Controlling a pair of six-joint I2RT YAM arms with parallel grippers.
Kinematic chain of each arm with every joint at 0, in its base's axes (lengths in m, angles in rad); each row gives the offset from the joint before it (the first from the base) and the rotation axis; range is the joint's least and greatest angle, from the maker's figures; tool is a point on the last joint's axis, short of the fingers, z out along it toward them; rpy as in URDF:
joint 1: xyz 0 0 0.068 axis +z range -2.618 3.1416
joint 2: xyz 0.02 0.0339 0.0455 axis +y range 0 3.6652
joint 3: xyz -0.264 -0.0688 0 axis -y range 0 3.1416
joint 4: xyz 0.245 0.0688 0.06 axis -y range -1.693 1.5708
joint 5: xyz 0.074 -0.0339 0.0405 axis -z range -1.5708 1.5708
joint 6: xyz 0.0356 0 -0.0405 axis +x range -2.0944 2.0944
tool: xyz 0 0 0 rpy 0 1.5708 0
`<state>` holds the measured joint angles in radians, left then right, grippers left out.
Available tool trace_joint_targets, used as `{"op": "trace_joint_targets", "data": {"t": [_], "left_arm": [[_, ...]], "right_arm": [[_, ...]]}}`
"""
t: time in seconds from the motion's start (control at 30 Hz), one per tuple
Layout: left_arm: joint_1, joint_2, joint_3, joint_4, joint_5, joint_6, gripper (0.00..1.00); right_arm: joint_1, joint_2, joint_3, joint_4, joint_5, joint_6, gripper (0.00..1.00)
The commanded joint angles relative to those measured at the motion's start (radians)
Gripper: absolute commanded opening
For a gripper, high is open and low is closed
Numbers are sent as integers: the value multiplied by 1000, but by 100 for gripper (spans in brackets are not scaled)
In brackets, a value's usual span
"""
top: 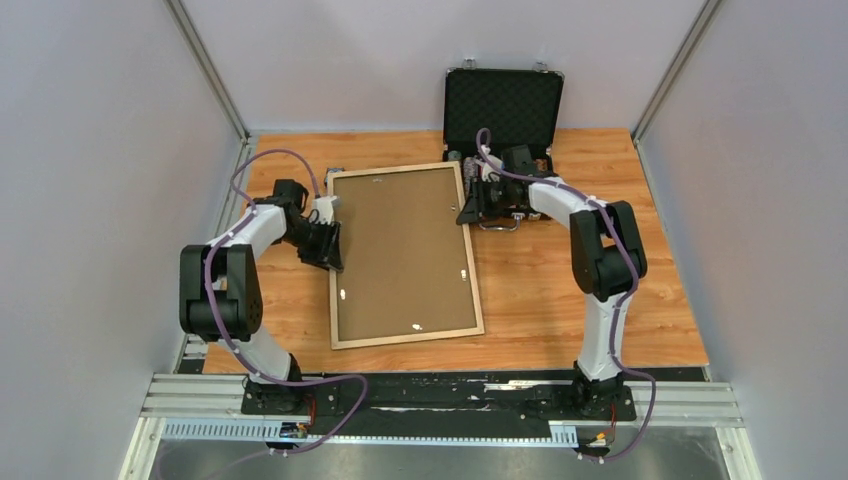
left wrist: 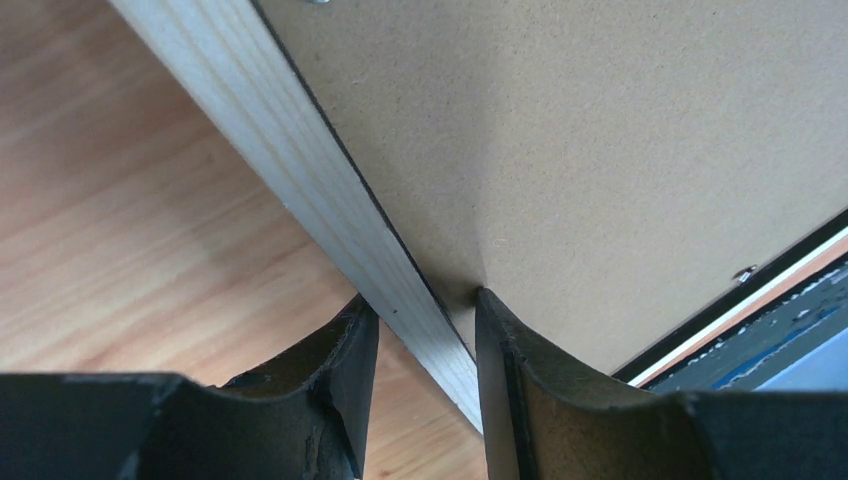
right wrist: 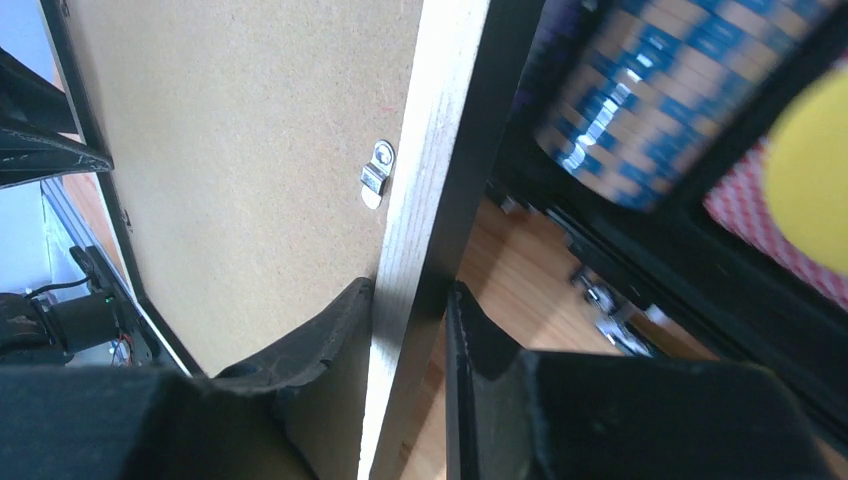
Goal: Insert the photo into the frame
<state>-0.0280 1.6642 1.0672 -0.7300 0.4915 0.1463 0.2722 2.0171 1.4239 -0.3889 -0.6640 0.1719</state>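
Nearest us, the bottom rail of the large rectangular light-wood picture frame [top: 408,339] lies just beyond the black strip that carries the arm bases, with only a thin band of the orange wood-grain table [top: 540,290] showing between them. The frame is raised above mid-table, back side up, slightly skewed, and the flat brown hardboard backing panel [top: 400,255] fills it. Bare wood runs in a narrow lane along the left rail and a much broader stretch off the right rail, out toward the right arm. The left gripper [top: 331,245] straddles the left rail about halfway down. In the wrist view [left wrist: 425,305] the outer finger [left wrist: 350,350] sits against the rail's outer edge and the inner finger [left wrist: 500,340] rests on the hardboard, with a sliver of board between it and the rail, so we cannot tell whether it truly clamps. Farther back, the right gripper [top: 468,212] is at the right rail near the top corner, jaws narrow and pinched onto the rail from both sides [right wrist: 410,290]. A small metal turn clip [right wrist: 375,172] sits on the board just beyond it. The open black hard-shell case [top: 503,100] stands just beside that corner at the far edge, its lid upright, crowding the right wrist. Its blue-and-tan striped stacks [right wrist: 660,90] are too blurred to read any marking.
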Motion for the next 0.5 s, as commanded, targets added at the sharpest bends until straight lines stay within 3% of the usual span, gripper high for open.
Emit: {"op": "trace_joint_targets", "data": {"t": [0.0,0.2,0.47], "left_arm": [[22,-84,1,39,61,89,45],[96,-100,-18,3,37,153,45],[116,-99,-34,-33,26,188,44]], "right_arm": [[107,63,124,-5,-108,-4,9],[153,152,215,-9,-111,10,8],[175,209,243,-10,-108,14,8]]}}
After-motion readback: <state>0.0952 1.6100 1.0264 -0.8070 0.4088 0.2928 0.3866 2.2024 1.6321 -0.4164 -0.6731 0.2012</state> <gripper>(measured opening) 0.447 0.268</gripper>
